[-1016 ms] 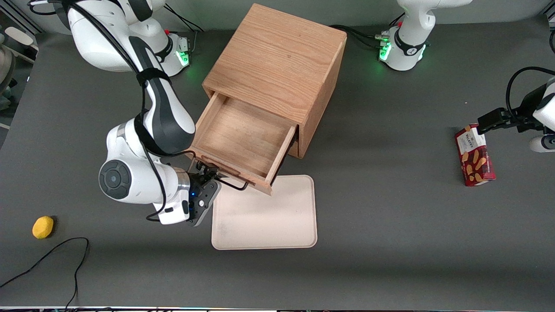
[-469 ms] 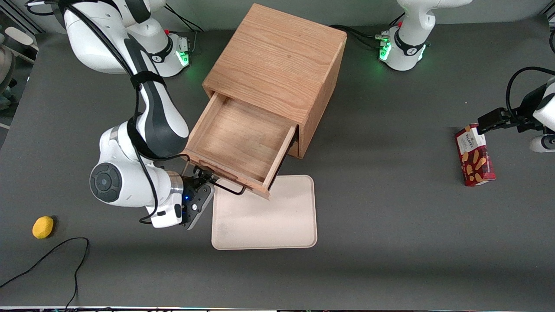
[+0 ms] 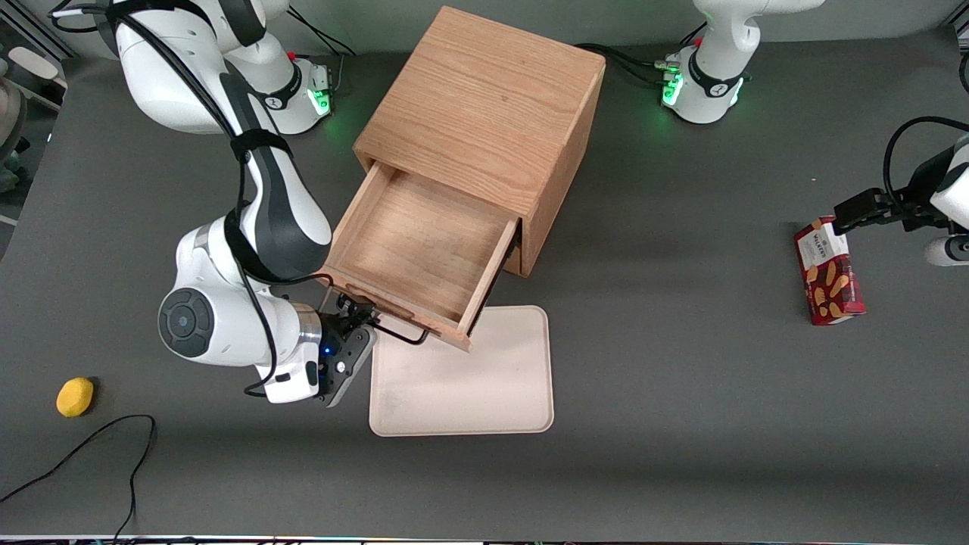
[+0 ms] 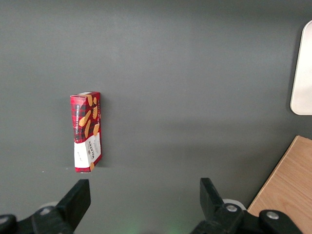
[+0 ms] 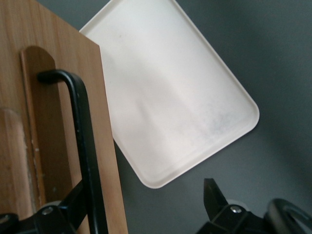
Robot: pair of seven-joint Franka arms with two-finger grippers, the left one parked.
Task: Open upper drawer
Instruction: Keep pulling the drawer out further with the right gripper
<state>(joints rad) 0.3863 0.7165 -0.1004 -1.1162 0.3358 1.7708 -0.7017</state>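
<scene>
Upper drawer [image 3: 419,250] out over grey table [image 3: 681,378]; gripper [image 3: 362,316] at handle [image 5: 83,146].

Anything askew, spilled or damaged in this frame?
Nothing stands out. The upper drawer is open and empty above the tray; the end effector is open at its handle.

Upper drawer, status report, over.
Gripper at the handle, fingers open. Upper drawer pulled well out. Tray below its front; nothing blocking.

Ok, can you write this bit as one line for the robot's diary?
step: opening upper drawer | drawer: pulled out, nothing inside | claw: open, at the handle | below: cream tray
</scene>
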